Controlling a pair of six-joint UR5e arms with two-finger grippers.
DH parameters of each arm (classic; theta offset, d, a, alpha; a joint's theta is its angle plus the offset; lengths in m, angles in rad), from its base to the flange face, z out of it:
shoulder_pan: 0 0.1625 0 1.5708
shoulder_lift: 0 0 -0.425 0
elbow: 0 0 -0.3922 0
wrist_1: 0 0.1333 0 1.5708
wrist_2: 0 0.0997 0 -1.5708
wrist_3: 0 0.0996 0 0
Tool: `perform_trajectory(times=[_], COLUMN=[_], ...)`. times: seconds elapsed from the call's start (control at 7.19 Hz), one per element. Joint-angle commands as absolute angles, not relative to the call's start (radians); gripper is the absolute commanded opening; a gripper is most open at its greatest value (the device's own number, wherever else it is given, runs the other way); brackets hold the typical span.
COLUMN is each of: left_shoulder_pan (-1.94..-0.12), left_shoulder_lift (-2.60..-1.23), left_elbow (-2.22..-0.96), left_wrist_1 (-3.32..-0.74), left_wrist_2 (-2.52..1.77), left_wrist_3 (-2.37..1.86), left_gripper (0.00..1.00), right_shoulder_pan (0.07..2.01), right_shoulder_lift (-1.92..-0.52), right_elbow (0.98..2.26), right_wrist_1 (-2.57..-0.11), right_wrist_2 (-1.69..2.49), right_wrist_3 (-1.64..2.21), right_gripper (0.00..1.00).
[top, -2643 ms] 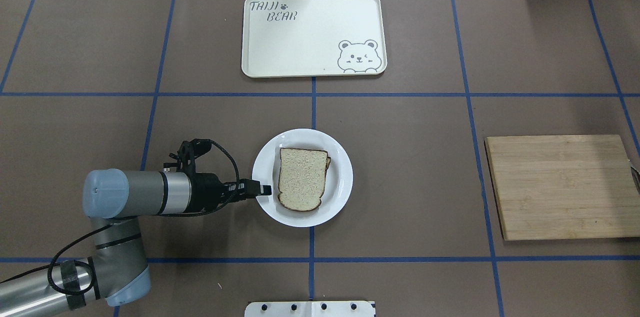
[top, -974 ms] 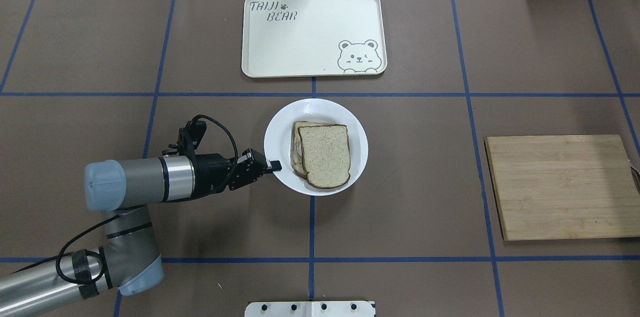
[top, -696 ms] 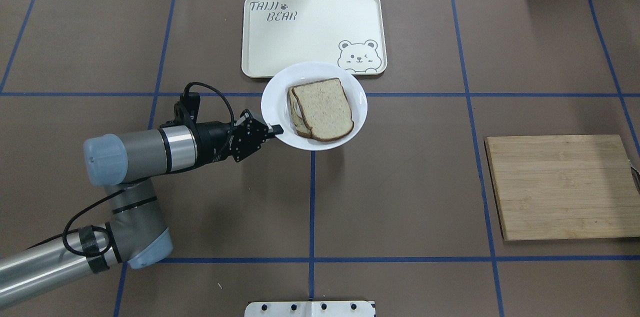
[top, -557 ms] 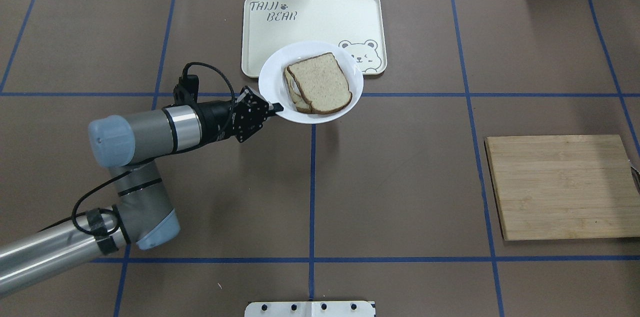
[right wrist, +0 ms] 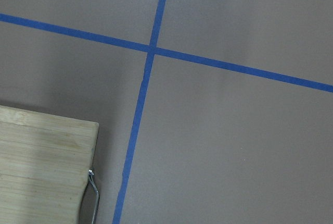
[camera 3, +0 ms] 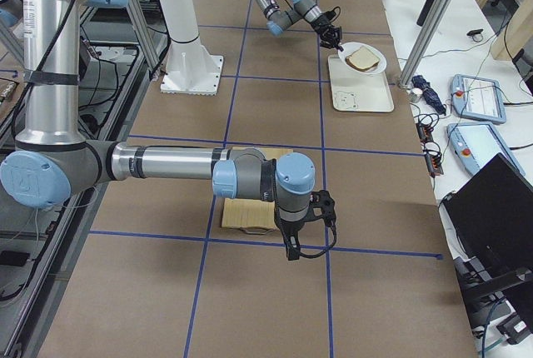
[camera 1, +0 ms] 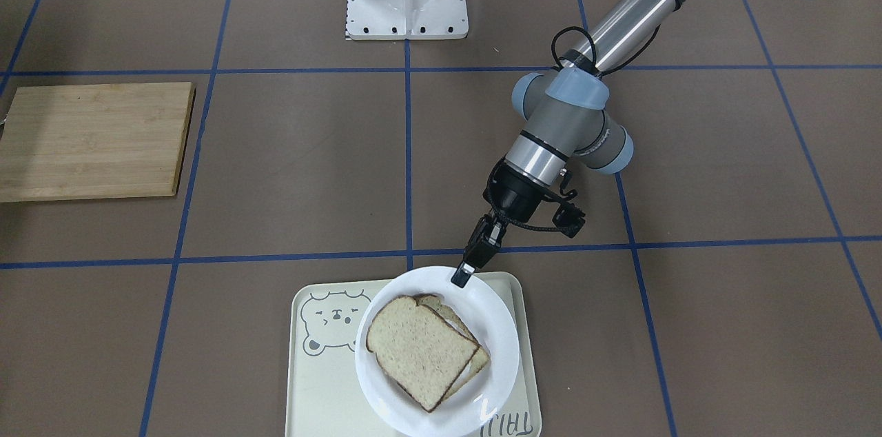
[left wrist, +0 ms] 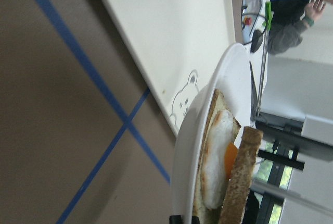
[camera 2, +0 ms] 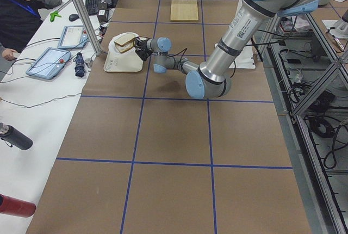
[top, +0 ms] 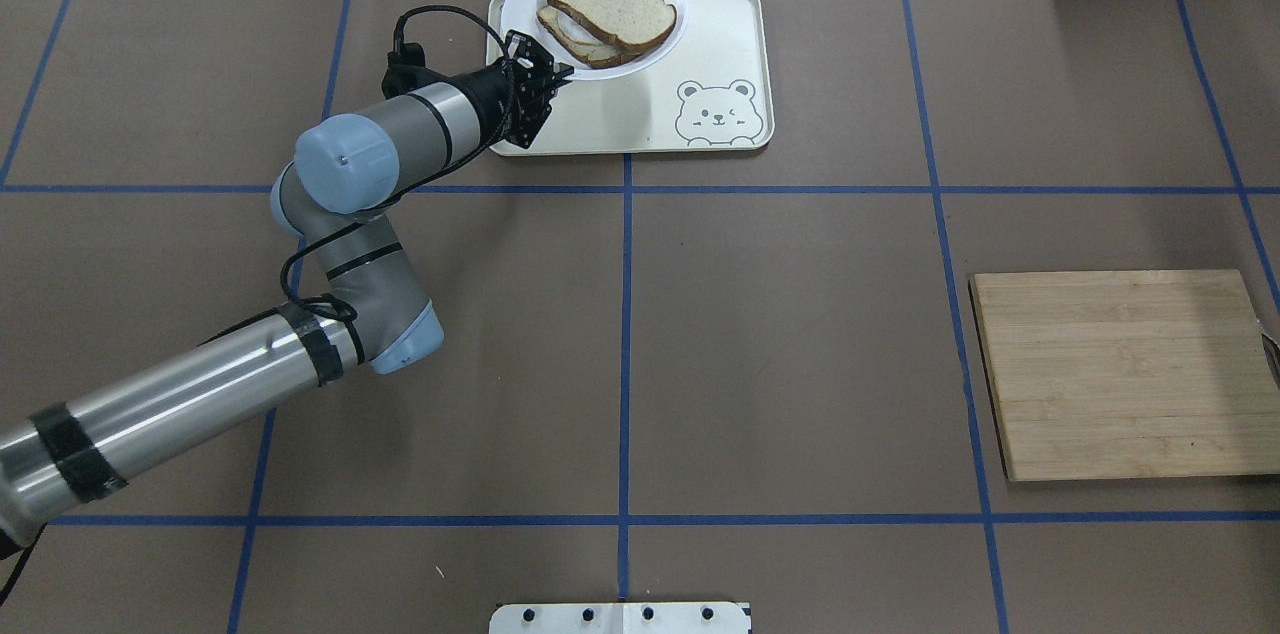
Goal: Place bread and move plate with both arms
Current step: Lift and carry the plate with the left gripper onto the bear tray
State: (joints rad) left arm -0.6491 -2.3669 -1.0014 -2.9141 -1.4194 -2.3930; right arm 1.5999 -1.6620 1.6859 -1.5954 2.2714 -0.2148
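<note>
In the overhead view the left arm (top: pixel 170 404) is seen entering at the lower left edge. Its forearm is stretched up and to the right to an elbow left of centre. There it is folded back to a blue-capped joint, and the wrist is aimed toward the upper middle of the frame. The left claw (top: pixel 560 72) is closed on the near left rim of the plate (top: pixel 520 9), with one finger above the rim and one below. The plate is held at the top centre, over the upper left part of the tray (top: pixel 650 104) and overhanging its far edge. In the wrist view the plate is seen edge-on with the tray behind it; whether the two touch cannot be told. The bread (top: pixel 612 4) is lying on the plate as the top slice. It is stacked askew on a second slice (left wrist: pixel 216 166) topped with a fried egg, which shows from under its left side. A wooden board (top: pixel 1125 374) is lying at the right edge, well apart from the tray.

In the right side view the right arm (camera 3: pixel 166 162) is laid level across the middle of the frame. Its wrist is bent down, so that the right claw (camera 3: pixel 289 251) is pointed at the table just beside the board. Whether that claw is open or closed cannot be told.
</note>
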Motion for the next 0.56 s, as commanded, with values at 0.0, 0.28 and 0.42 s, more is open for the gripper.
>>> perform_trajectory(times=[0.0, 0.28, 0.42], left_shoulder_pan=[-0.635, -0.594, -0.585], left_shoulder_lift=[-2.46, -2.468, -2.468], left_elbow=[-0.868, -0.839, -0.841], left_wrist_1=[-2.904, -2.902, -2.902], left_wrist_2=[-1.378, -1.336, -1.335], left_wrist_3=[-2.398, -2.385, -2.385], left_gripper=[0.0, 0.0, 0.37], right_shoulder_pan=[1.6, 1.601, 1.6], right_shoulder_lift=[-1.661, -1.661, -1.661], right_elbow=[1.686, 1.686, 1.686], right_wrist_1=[-1.595, -1.595, -1.595], right_wrist_2=[2.272, 2.272, 2.272], right_wrist_3=[-0.215, -0.215, -0.215], right_gripper=[1.0, 1.0, 1.0])
